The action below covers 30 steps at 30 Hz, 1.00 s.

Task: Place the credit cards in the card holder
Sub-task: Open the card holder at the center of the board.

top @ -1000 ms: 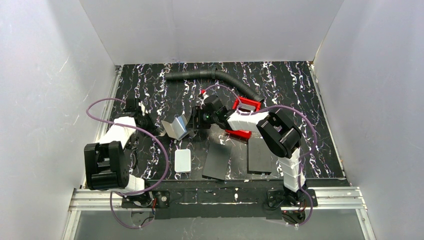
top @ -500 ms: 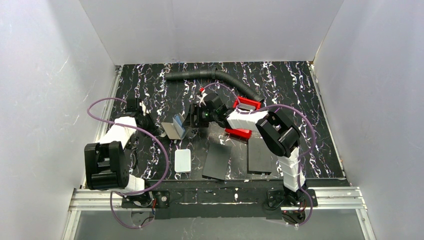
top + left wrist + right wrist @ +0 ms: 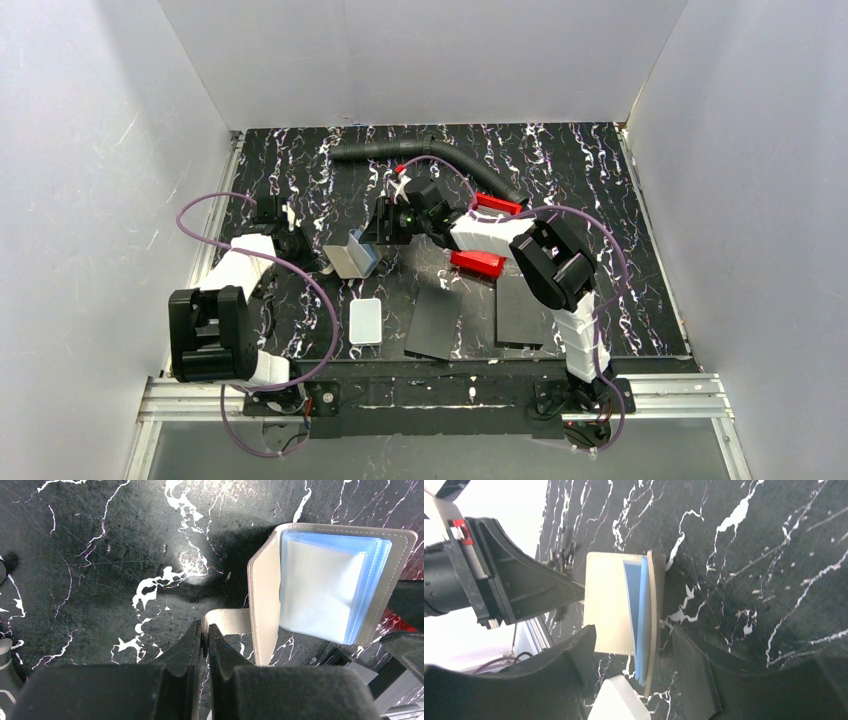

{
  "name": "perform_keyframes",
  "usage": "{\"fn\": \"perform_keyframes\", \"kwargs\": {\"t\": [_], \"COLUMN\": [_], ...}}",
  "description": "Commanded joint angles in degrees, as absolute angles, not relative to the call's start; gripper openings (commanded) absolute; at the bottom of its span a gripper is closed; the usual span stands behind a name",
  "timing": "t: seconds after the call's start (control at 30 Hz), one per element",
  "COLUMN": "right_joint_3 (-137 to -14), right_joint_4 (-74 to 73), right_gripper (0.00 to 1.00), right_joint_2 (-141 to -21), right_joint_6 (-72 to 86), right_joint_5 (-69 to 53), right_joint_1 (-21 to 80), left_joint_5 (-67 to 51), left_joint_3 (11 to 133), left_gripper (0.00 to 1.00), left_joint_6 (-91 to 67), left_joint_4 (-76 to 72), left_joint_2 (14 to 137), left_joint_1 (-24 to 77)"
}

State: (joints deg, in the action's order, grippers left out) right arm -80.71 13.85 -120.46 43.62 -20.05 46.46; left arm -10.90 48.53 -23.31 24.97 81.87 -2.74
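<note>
near edge: a white rounded box [image 3: 366,321] and two flat black panels [image 3: 434,322] are lying just ahead of my bases on the black, white-veined table [image 3: 100,580].
left gripper [image 3: 205,632]: I am holding the jaws pressed together with no gap showing, pinching the end of the clasp tab [image 3: 227,622].
card holder [image 3: 320,587]: it is sitting left of the table's middle, between my two grippers, folded to a narrow V. I cannot tell whether its lower edge is touching the table.
pointing: the tab is reaching toward my left gripper; the blue sleeves [image 3: 310,542] are opening toward my right arm.
long axis: in the right wrist view its long edges are running roughly parallel to my jaws.
right gripper [image 3: 631,635]: I am keeping the jaws spread wide, one on each side of the holder, gripping nothing. I cannot tell if either is touching it.
views: the left wrist is showing the sleeves broadside with a pale sheet inside; the right wrist is showing the plain outer cover and the sleeves edge-on; the top view is giving only a small grey block with a blue edge.
materials: the cover is looking matte grey-beige with a stitched rim, the sleeves glossy and translucent.
farther: a red tray [image 3: 478,262] is lying under my right arm; a black ribbed hose [image 3: 440,152] is curving along the back.
</note>
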Motion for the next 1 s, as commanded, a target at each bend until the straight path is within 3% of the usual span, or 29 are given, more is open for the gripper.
{"fn": "perform_keyframes", "kwargs": {"t": [0.0,0.3,0.53,0.73,0.97], "right_joint_3": [-85.39,-88.33,-87.36,-86.92,-88.45], "right_joint_4": [13.99,9.61,11.17,11.58,10.0], "right_gripper": [0.64,0.5,0.32,0.35,0.28], "right_joint_2": [-122.98,-124.14,-123.29,-123.89,-124.48], "right_joint_6": [43.35,40.13,40.28,40.54,39.13], "right_joint_5": [-20.85,-19.36,-20.17,-20.54,-20.15], "right_joint_1": [46.25,46.32,46.32,46.32,46.87], "left_joint_5": [-9.77,-9.52,-9.32,-9.79,-10.04], "left_joint_3": [49.03,48.95,49.13,48.96,48.96], "left_gripper": [0.0,0.0,0.0,0.0,0.0], "left_joint_6": [-22.59,-22.52,-22.59,-22.76,-22.6], "left_joint_4": [26.71,26.71,26.81,26.63,26.55], "left_joint_2": [80.05,79.86,79.98,79.81,79.89], "left_joint_1": [-2.48,-2.2,-2.2,-2.11,-1.93]}}
